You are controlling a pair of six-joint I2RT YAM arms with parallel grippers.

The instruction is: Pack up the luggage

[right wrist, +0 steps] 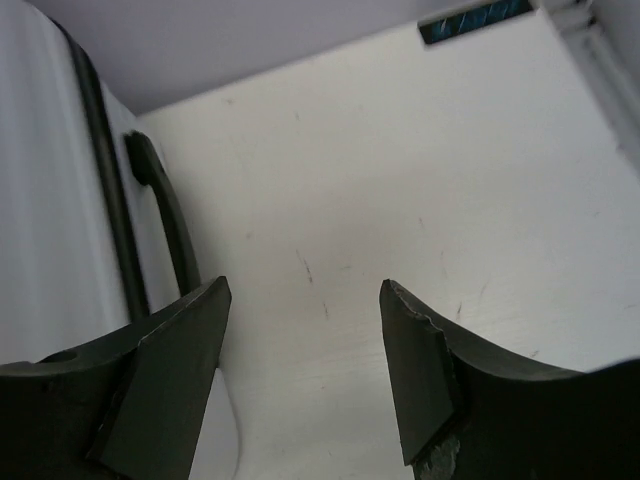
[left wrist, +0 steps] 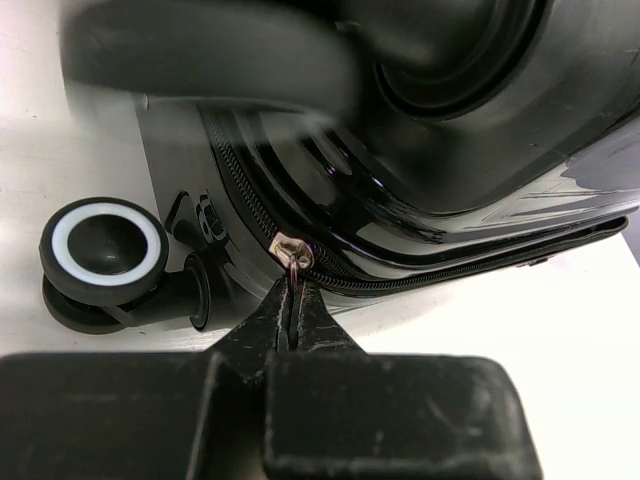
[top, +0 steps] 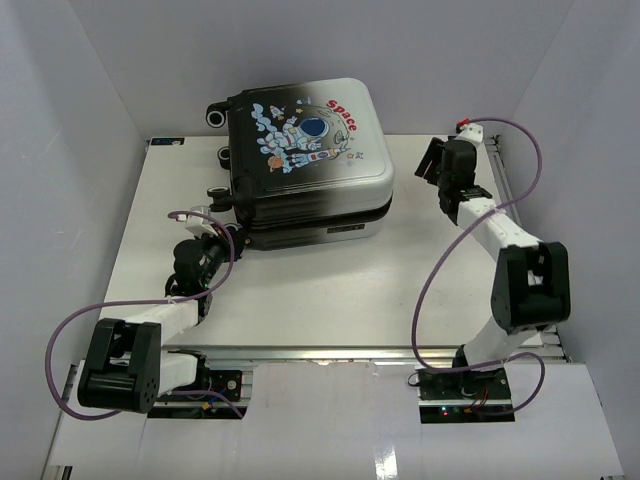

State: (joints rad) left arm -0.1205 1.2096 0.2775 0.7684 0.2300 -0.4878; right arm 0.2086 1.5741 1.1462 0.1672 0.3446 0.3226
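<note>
One luggage (top: 305, 165) lies flat, lid up, at the far centre of the bench (top: 330, 290); we cannot see its contents. We find the left pincer (left wrist: 293, 305) pinched narrow on the zipper pull (left wrist: 295, 252) at its near-left corner. The right pincer (right wrist: 303, 310) stands wide and empty beside its right flank.

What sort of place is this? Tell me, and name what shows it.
Probably a robot lab test cell: a white table boxed in by plain white walls, two arms bolted to a metal rail, and one suitcase.
</note>
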